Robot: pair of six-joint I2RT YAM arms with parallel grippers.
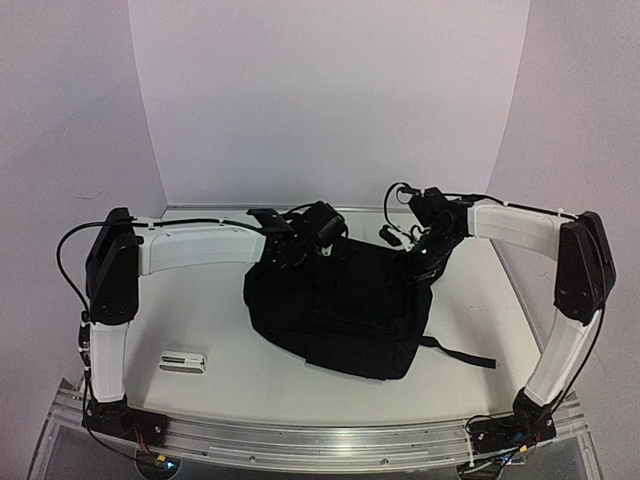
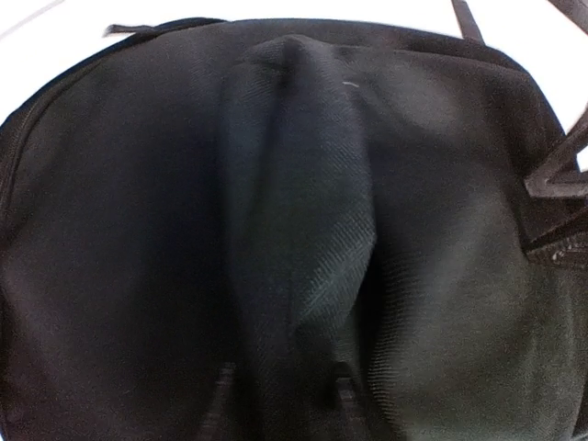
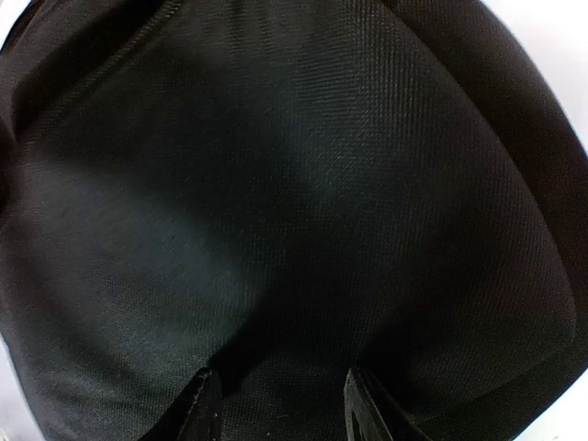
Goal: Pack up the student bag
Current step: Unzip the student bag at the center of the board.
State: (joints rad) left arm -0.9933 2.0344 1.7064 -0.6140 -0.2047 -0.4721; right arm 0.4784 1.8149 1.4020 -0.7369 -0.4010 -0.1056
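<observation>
The white counter (image 1: 215, 385) carries the black student bag (image 1: 335, 310), lying flat at its middle. A small flat white object (image 1: 183, 360) lies left of the bag, well apart. A black strap (image 1: 465, 356) trails rightward from the bag across the counter.

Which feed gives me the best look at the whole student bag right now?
Top external: the student bag shows whole, outline and trailing strap included. Left wrist shows only a raised fabric fold up close; right wrist shows only plain black cloth filling the frame.
</observation>
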